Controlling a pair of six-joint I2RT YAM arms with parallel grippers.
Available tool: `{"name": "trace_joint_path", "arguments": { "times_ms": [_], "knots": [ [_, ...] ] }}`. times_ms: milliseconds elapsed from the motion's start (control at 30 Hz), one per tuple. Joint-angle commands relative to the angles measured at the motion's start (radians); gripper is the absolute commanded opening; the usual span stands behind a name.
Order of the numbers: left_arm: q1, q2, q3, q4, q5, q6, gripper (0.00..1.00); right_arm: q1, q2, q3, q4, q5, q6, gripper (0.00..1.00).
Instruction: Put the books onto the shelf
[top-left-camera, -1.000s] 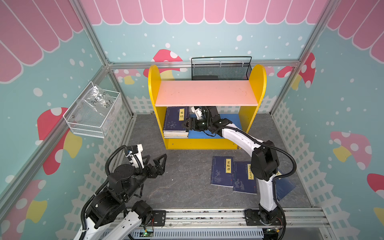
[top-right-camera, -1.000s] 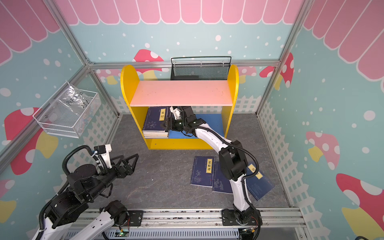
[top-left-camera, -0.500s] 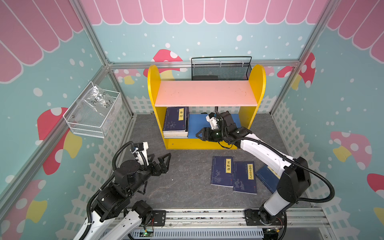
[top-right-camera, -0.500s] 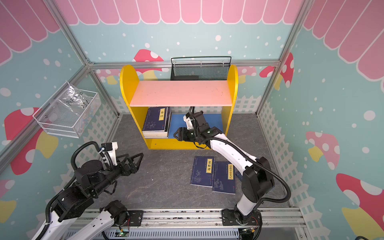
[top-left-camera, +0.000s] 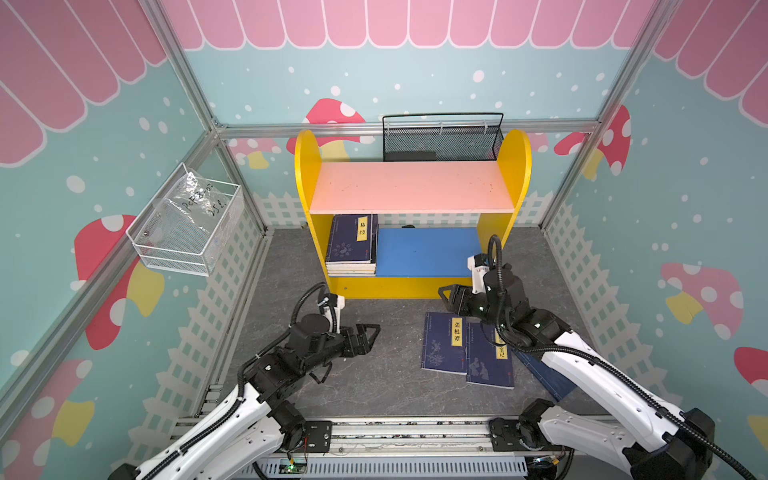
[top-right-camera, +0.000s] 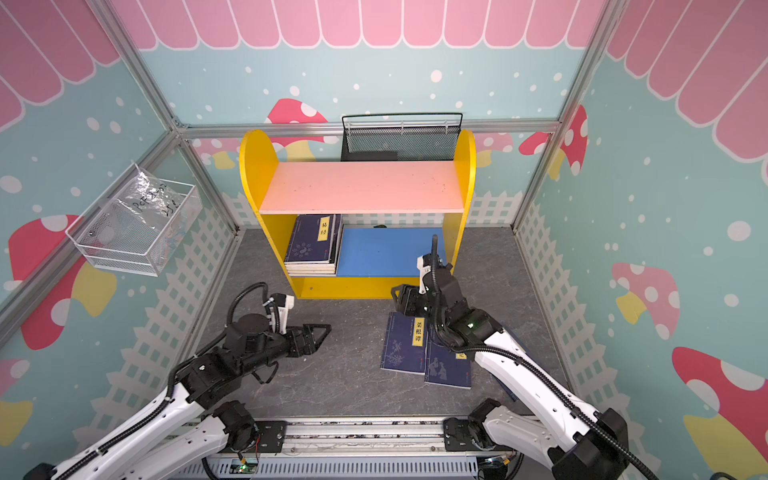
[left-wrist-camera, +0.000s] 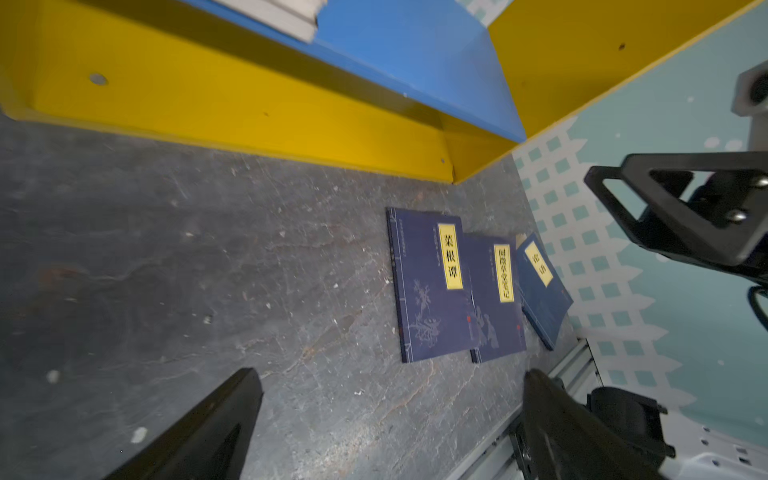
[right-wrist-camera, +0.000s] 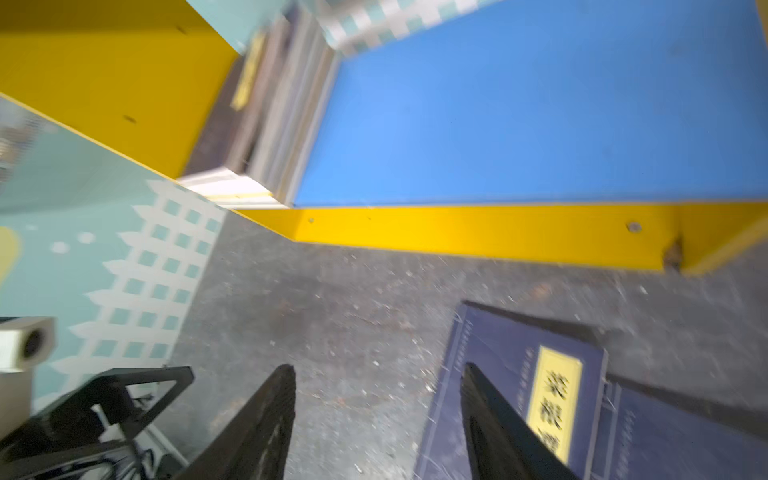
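Books (top-right-camera: 313, 243) lay in two places. A flat stack (top-left-camera: 352, 245), topped by a navy cover with a yellow label, sat at the left end of the shelf's (top-left-camera: 307, 174) blue board (top-left-camera: 424, 251), against the left yellow side panel and under the pink board (top-left-camera: 411, 187). Three more navy books lay flat on the grey floor (top-left-camera: 395, 374) in front of the shelf's right half. The first book (top-left-camera: 442, 345) and second book (top-left-camera: 490, 363) lay side by side with edges overlapping. The third book (left-wrist-camera: 540, 286) lay just beside them, mostly hidden under the right arm in both top views. The right gripper (top-left-camera: 451, 297) hung low just in front of the shelf's yellow front rail, above the far edge of the first book. Its fingers (right-wrist-camera: 266, 415) stood partly apart with nothing between them. One finger crossed the book's corner in the blurred wrist view, and contact could not be told. The left gripper (top-left-camera: 368, 338) hovered over bare floor in front of the shelf's left half, well apart from the floor books. It was spread wide and empty, touching nothing. A black mesh basket (top-left-camera: 440, 141) stood behind the shelf's top, and a white wire basket (top-left-camera: 187, 232) hung on the left wall.
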Motion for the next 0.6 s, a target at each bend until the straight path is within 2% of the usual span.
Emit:
{"name": "trace_joint_path", "arguments": {
  "times_ms": [0,300,433,567],
  "knots": [
    [-0.076,0.089,-0.004,0.191,0.008,-0.070,0.99,-0.002,-0.037,-0.104,-0.084,0.072,0.076,0.65],
    [-0.218,0.517,0.035,0.503,0.013,-0.158,0.99,-0.008,-0.107,-0.304,-0.087,0.136,0.147,0.66],
    [-0.257,0.675,0.088,0.577,0.004,-0.190,0.99,-0.014,-0.056,-0.354,-0.042,0.115,0.139,0.62],
    [-0.269,0.775,0.108,0.644,-0.014,-0.239,0.99,-0.019,0.006,-0.386,0.032,0.079,0.127,0.55]
  ]
}}
